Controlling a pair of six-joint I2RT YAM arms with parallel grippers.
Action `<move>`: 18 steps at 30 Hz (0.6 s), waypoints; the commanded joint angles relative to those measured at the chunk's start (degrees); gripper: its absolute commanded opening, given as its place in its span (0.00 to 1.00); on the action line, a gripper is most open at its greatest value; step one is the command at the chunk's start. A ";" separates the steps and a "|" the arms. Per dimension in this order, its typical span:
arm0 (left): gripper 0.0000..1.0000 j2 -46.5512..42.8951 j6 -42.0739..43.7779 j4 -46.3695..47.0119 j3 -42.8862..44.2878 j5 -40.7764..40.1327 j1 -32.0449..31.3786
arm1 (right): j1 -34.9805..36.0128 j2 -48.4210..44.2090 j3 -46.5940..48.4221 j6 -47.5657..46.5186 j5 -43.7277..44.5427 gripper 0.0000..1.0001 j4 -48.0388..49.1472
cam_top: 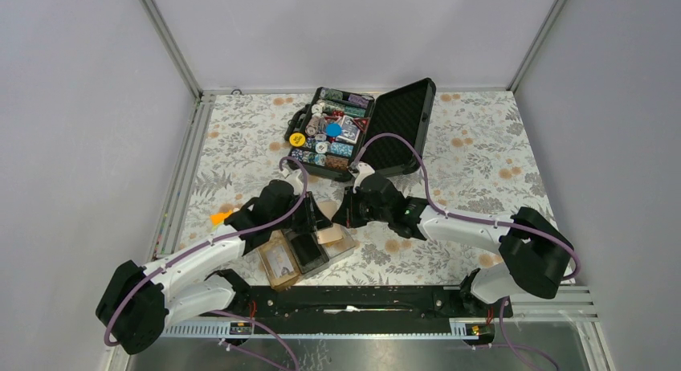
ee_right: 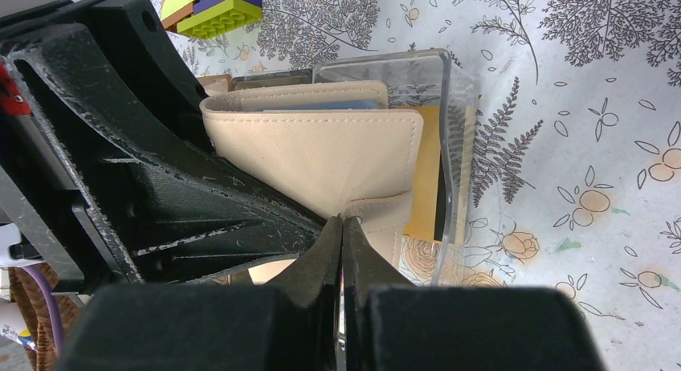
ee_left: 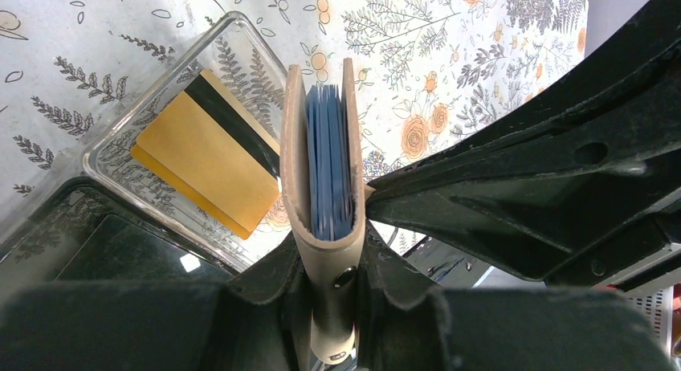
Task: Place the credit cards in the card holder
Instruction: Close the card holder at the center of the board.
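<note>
Two gold-orange credit cards (ee_left: 205, 158) with a black stripe lie in the clear end compartment of a box; they also show in the right wrist view (ee_right: 427, 186) behind the box's clear wall (ee_right: 459, 122). My left gripper (ee_left: 331, 262) is shut on a beige wallet (ee_left: 321, 146), the card holder, with bluish plastic sleeves in it, held upright beside that compartment. My right gripper (ee_right: 344, 220) is shut, pinching the wallet (ee_right: 313, 146) at its strap. In the top view the wallet (cam_top: 328, 231) sits between both grippers, over the box (cam_top: 277, 279).
An open black chip case (cam_top: 353, 130) with chips stands at the back. A small orange object (cam_top: 218, 218) lies left of my left arm. Lego bricks (ee_right: 213, 6) lie beyond the box. The box's dark compartment (ee_left: 120, 254) sits next to the clear one.
</note>
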 commanded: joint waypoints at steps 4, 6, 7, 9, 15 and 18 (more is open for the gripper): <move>0.00 -3.35 -3.62 34.44 5.76 22.49 -2.65 | 4.91 2.44 1.42 3.21 -9.84 0.00 16.69; 0.00 -3.10 -3.72 34.88 6.00 23.49 -2.72 | 4.88 3.12 1.80 2.39 -10.96 0.00 17.67; 0.00 -3.00 -3.83 35.18 6.06 24.03 -2.72 | 4.94 3.44 1.93 1.98 -11.40 0.00 18.23; 0.00 -2.87 -4.29 36.30 6.03 25.35 -2.71 | 4.96 4.07 2.35 0.80 -12.21 0.00 18.92; 0.00 -3.86 -4.87 37.22 5.54 27.14 -2.80 | 4.96 5.81 4.73 -1.12 -10.46 0.00 17.26; 0.00 -4.40 -4.87 37.19 4.83 26.99 -2.80 | 4.96 7.19 5.99 -0.89 -10.60 0.00 17.92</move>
